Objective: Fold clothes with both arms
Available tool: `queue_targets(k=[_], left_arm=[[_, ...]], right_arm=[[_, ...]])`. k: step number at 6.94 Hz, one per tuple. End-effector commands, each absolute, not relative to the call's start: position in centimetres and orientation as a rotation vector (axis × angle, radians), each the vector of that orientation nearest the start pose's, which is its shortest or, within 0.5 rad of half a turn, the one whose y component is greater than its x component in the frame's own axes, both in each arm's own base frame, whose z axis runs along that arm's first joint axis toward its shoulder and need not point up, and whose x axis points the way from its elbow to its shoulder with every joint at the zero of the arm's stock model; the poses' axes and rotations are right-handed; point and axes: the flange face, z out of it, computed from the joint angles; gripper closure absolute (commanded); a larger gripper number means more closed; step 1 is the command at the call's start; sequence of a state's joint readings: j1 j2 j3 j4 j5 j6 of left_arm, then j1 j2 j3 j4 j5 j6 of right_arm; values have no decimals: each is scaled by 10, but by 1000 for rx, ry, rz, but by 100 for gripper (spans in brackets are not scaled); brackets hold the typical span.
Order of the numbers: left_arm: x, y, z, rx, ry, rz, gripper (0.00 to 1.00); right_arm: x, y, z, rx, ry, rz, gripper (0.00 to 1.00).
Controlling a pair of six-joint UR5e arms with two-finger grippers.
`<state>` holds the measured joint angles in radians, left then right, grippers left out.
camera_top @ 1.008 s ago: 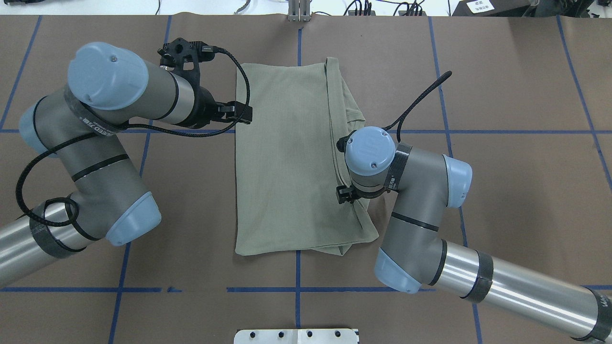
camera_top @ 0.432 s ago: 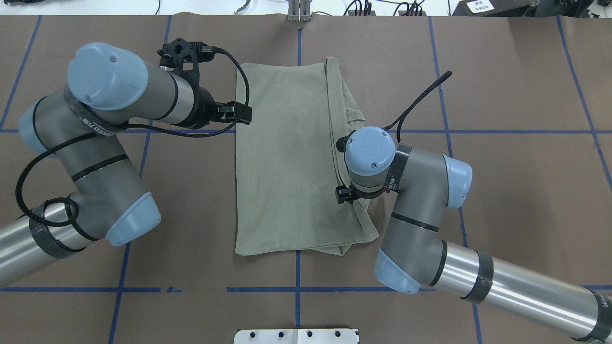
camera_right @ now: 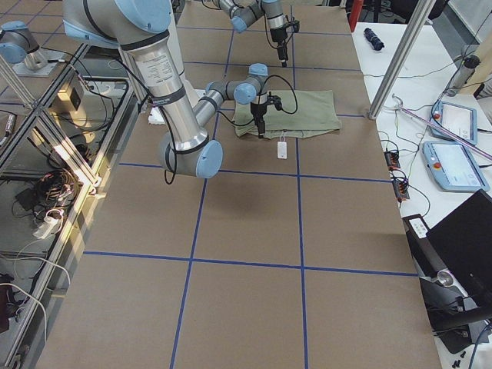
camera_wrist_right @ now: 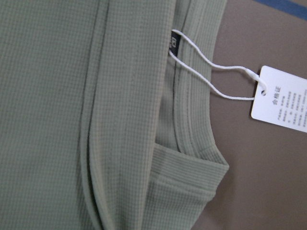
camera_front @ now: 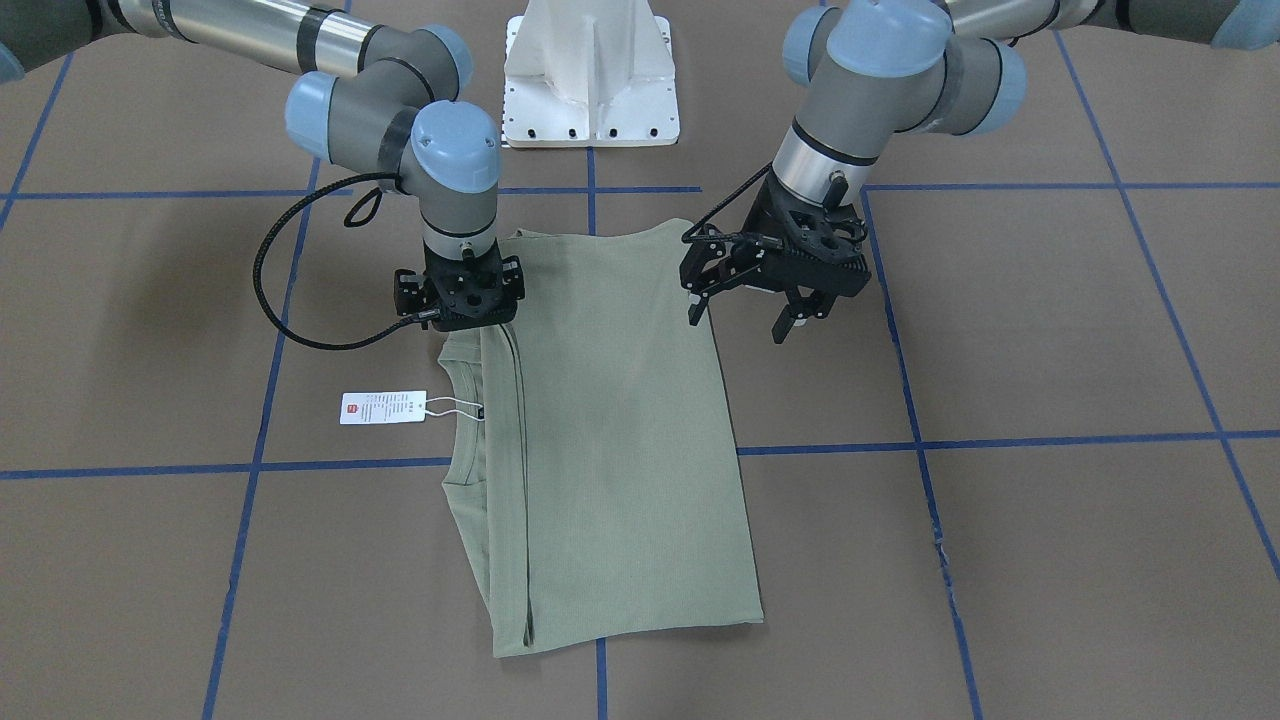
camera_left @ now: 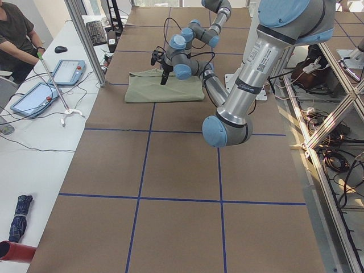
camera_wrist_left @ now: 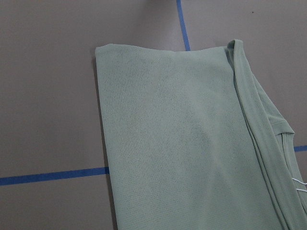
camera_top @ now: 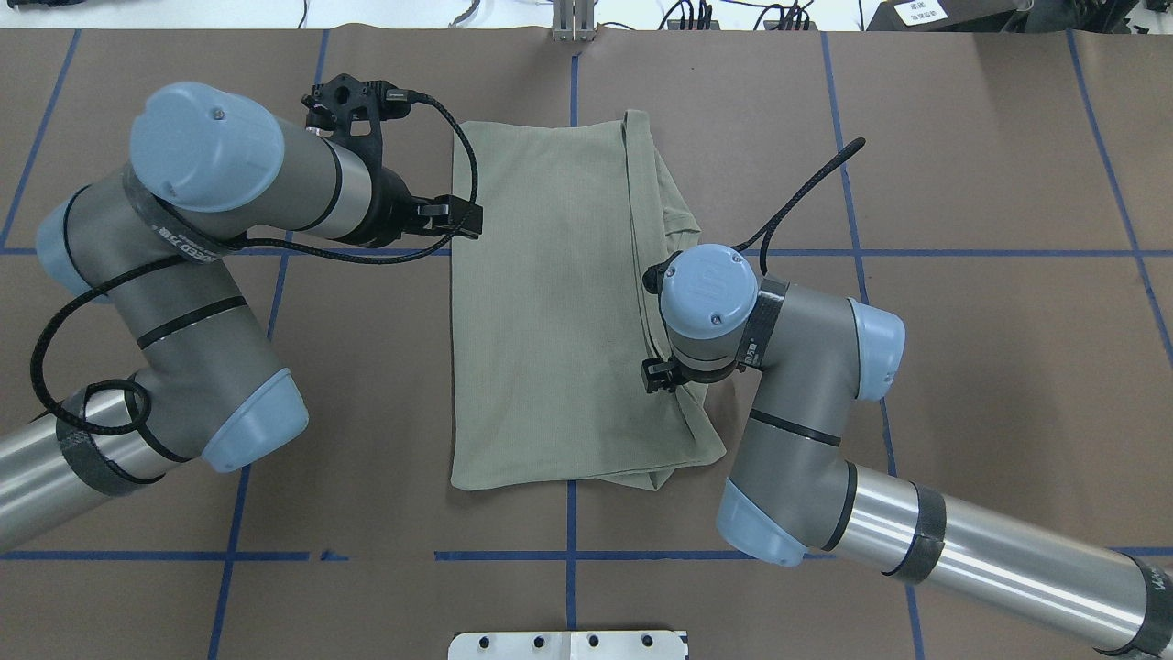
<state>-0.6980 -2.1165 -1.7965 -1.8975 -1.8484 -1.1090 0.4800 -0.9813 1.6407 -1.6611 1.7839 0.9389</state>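
Beside the shirt (camera_front: 620, 430) lies its printed tag (camera_front: 382, 407).

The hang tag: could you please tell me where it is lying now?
In the front-facing view the hang tag lies on the table, view-left of the shirt collar, near the right gripper.
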Motion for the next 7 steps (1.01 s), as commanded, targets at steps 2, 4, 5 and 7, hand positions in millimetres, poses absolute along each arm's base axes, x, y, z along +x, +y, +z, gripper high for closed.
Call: queue_targets(k=[2, 4, 5, 7], left_arm=[[416, -488, 207, 389, 1048, -59, 0], [417, -488, 204, 388, 1053, -63, 0], [416, -488, 201, 390, 1059, -66, 0], [417, -487, 201, 388, 1059, -66, 0]], right_arm=[[-557, -411, 306, 119, -589, -210, 0], [-553, -413, 310, 119, -582, -209, 0], [-544, -421, 319, 115, -572, -194, 0], [-507, -443, 330, 133, -559, -174, 0]])
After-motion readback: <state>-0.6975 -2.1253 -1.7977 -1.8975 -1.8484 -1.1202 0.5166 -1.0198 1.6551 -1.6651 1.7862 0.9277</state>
